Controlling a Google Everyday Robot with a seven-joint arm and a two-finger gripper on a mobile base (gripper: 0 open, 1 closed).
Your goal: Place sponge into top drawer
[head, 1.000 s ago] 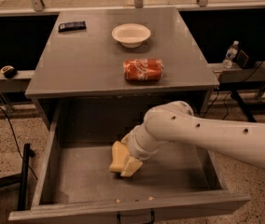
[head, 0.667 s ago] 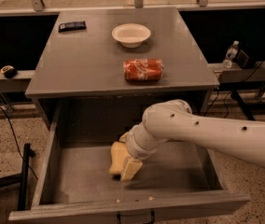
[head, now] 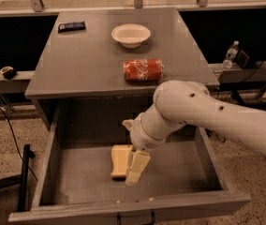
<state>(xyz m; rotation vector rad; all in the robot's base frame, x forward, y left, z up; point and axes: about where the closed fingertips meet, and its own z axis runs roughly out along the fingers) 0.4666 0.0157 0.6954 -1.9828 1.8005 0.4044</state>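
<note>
The top drawer (head: 123, 211) is pulled wide open under the grey table (head: 86, 64). The pale yellow sponge (head: 119, 161) is down inside the drawer, near the middle of its floor, and seems to rest on it. My gripper (head: 133, 170) reaches down into the drawer from the right and is right against the sponge's right edge, partly overlapping it. The white arm (head: 203, 114) crosses over the drawer's right side.
On the table stand a red soda can (head: 143, 70) lying on its side, a white bowl (head: 130, 34) and a black flat object (head: 71, 26). A water bottle (head: 230, 55) stands on the ledge at right. A dark post (head: 24, 177) stands left of the drawer.
The arm has shifted slightly up and to the right. The sponge stays at about the same spot on the drawer floor.
</note>
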